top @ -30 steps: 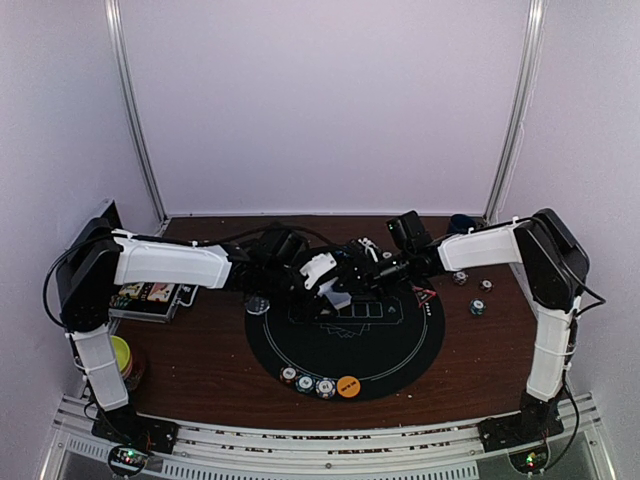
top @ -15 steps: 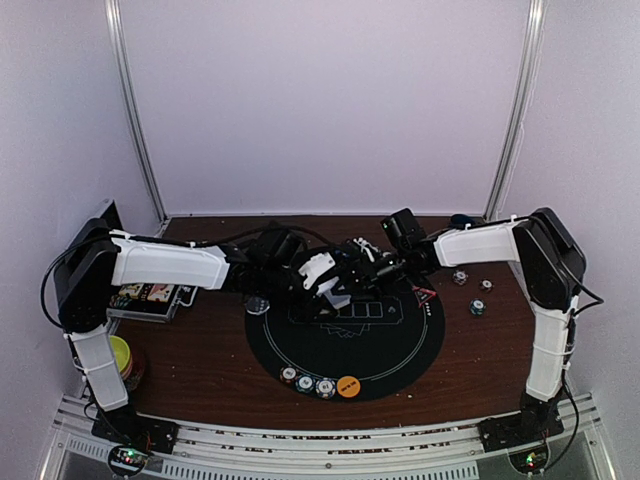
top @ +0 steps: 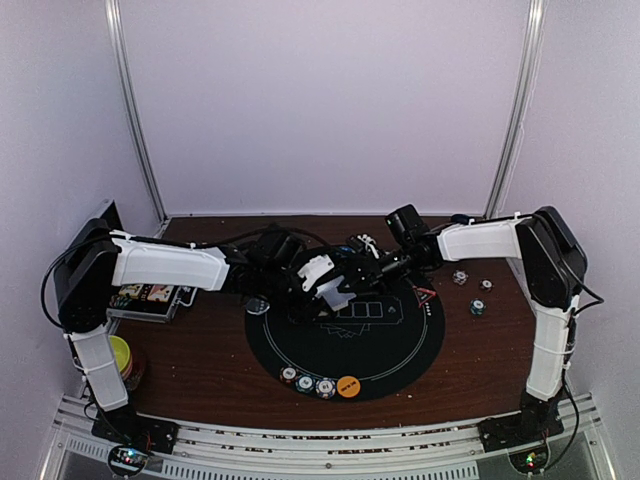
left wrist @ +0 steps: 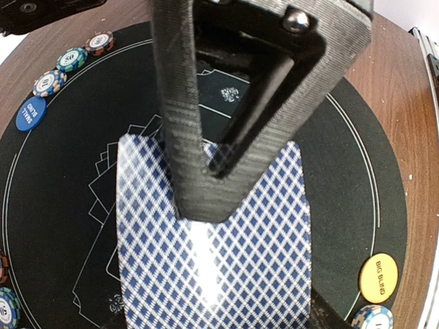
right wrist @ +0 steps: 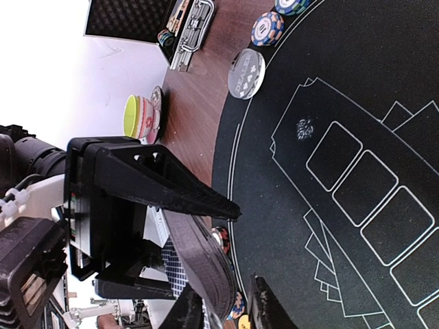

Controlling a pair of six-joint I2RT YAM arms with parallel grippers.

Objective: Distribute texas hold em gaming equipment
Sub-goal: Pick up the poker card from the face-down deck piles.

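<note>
Here, Above the Mat: Deck Pinched in the Left Claw, Right Claw Alongside

Both arms reach in over the far half of the black round mat [top: 400, 345] and meet near its middle. The left gripper [top: 330, 290] is closed tight on a deck of playing cards [left wrist: 226, 274]. The wrist view shows one dark finger lying flat across the blue diamond-patterned back, and the deck is held clear above the felt. The right gripper [right wrist: 223, 312] sits just beside the left one. Its two fingertips [right wrist: 264, 308] stand a little apart with mat showing between them, and nothing is visibly caught there.

Three striped poker chips [top: 305, 382] sit in a row on the near rim of the mat, with the orange big-blind button [top: 348, 385] touching the end of the row. A blue small-blind button [left wrist: 31, 113] lies at another part of the rim, next to more chips. The red triangle marker [top: 425, 295] rests at the mat's right edge. Three loose chips [top: 478, 307] lie on the wooden table [top: 200, 370] to the right. A silver dealer button [right wrist: 245, 72] lies on the mat at its left rim. Further left are a yellow-green bowl [right wrist: 137, 116] and an open case [right wrist: 130, 17].
</note>
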